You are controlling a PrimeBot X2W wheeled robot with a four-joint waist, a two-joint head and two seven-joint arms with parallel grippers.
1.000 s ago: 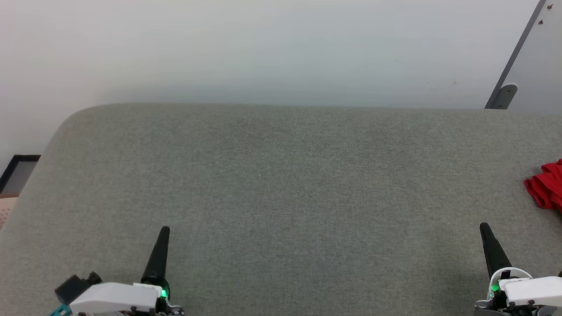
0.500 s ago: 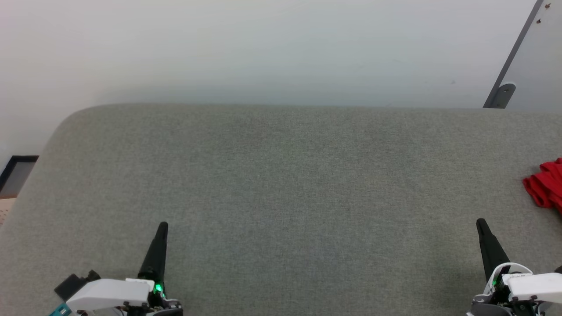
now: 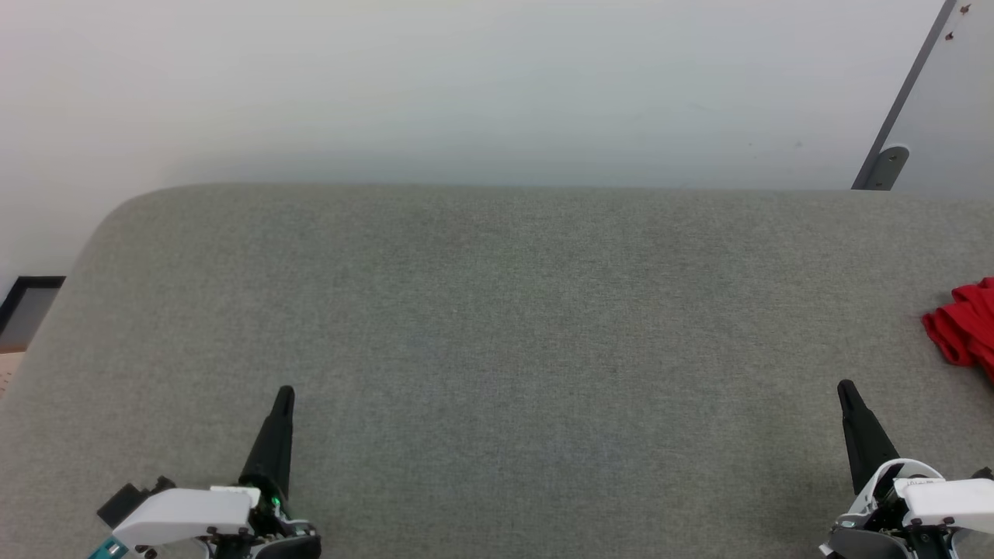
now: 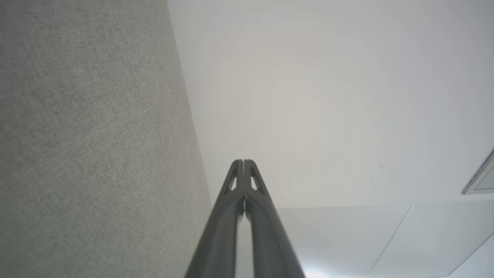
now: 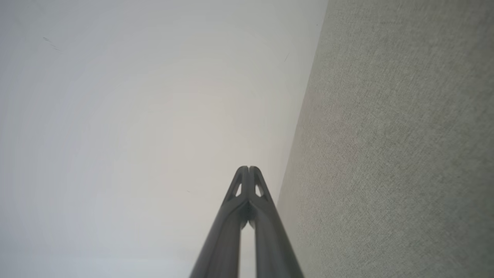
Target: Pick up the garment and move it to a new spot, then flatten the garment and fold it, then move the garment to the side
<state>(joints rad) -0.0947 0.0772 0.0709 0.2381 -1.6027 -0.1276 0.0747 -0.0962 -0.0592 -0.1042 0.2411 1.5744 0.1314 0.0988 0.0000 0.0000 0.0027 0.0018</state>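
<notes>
Garment cropped at head view's right edge; left pincer, right pincer clenched.

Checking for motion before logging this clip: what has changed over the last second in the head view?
Both the left gripper and the right gripper crept slightly forward over the grey padded surface, jaws shut, holding nothing. The whole view also slid a touch, so the camera moved. The garment stays crumpled at the right edge, untouched.

The garment lies far right on the padded surface, wall behind
</notes>
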